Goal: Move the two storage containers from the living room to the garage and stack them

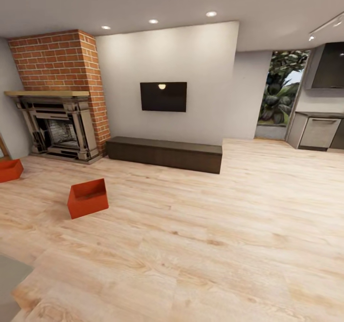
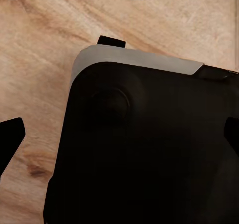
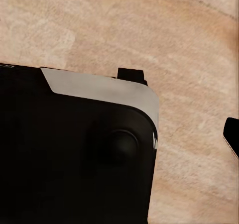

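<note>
2 storage containers in the living room

One container (image 1: 87, 198) sits on the wood floor (image 1: 215, 226) before the fireplace (image 1: 59, 128); the other container (image 1: 9, 170) lies at the left edge. Cannot tell either gripper's opening.

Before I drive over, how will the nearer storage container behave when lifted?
The nearer storage container has thin plain walls, so it probably flexes if gripped by one rim. It looks empty, so likely light. Flat-bottomed on the wood floor, it should slide rather than roll.
</note>
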You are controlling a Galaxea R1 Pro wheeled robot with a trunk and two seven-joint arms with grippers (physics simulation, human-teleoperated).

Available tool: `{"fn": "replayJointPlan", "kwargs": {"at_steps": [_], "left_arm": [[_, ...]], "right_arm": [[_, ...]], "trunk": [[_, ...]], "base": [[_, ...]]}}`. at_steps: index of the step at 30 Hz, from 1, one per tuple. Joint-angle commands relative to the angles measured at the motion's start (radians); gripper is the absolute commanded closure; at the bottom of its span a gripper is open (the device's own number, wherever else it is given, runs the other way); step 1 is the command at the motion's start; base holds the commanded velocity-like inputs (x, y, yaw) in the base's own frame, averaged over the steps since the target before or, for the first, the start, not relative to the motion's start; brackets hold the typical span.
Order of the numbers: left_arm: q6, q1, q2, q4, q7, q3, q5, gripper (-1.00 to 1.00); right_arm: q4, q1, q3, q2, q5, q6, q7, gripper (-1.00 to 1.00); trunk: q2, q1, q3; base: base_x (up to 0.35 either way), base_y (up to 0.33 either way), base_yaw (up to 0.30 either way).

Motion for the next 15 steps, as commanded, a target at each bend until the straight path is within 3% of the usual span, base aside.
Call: {"fn": "replayJointPlan", "kwargs": {"at_steps": [1,15], "left_arm": [[-0.002,0.0,0.0,0.0,0.001,0.005,0.002,-1.0],[-0.003,0.0,0.001,0.0,0.001,0.005,0.002,-1.0]], "right_arm": [[0.003,-0.001,0.008,0.0,-0.01,-0.006,0.002,-1.0],[0.003,-0.001,0.006,0.002,-0.009,-0.005,0.01,-1.0]], "trunk": [[0.0,0.001,-0.001],[0.0,0.001,-0.001]], "base": [[0.291,0.0,0.0],[0.265,0.0,0.002]]}}
